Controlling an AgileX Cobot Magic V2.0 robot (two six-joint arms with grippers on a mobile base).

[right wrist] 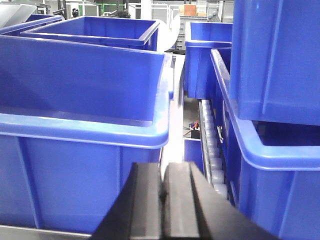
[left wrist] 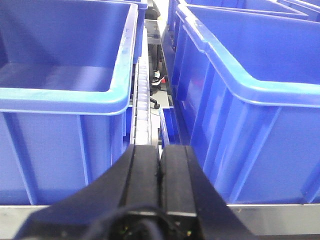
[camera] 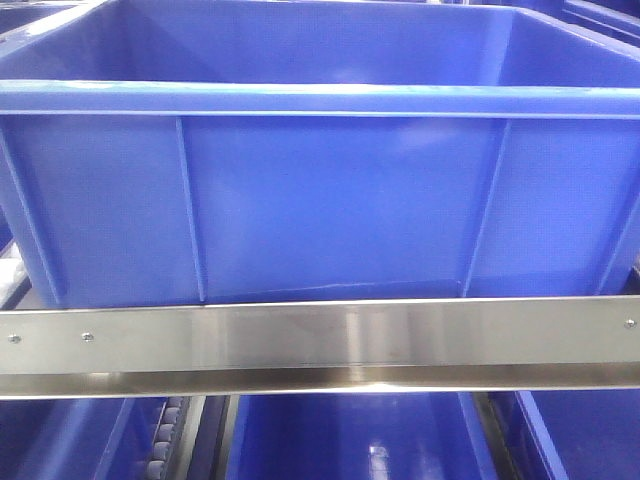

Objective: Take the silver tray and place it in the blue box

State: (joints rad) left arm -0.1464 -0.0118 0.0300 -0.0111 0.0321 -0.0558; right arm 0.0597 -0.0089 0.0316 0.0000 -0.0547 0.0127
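Observation:
The blue box (camera: 320, 200) fills the front view, a deep empty crate with ribbed walls and a thick rim. The same crate shows at the right of the left wrist view (left wrist: 250, 100) and at the left of the right wrist view (right wrist: 85, 125). The silver tray is out of view in every frame. My left gripper (left wrist: 160, 147) is shut with nothing between its black fingers, low in front of the gap beside the crate. My right gripper (right wrist: 163, 167) is likewise shut and empty, pointing at the gap on the crate's other side.
A straight stainless steel rail (camera: 320, 345) runs across in front of the crate's base. Roller tracks (left wrist: 142, 100) (right wrist: 212, 145) lie in the gaps between crates. Other blue crates stand to the left (left wrist: 60, 90), to the right (right wrist: 275, 140) and below (camera: 350, 440).

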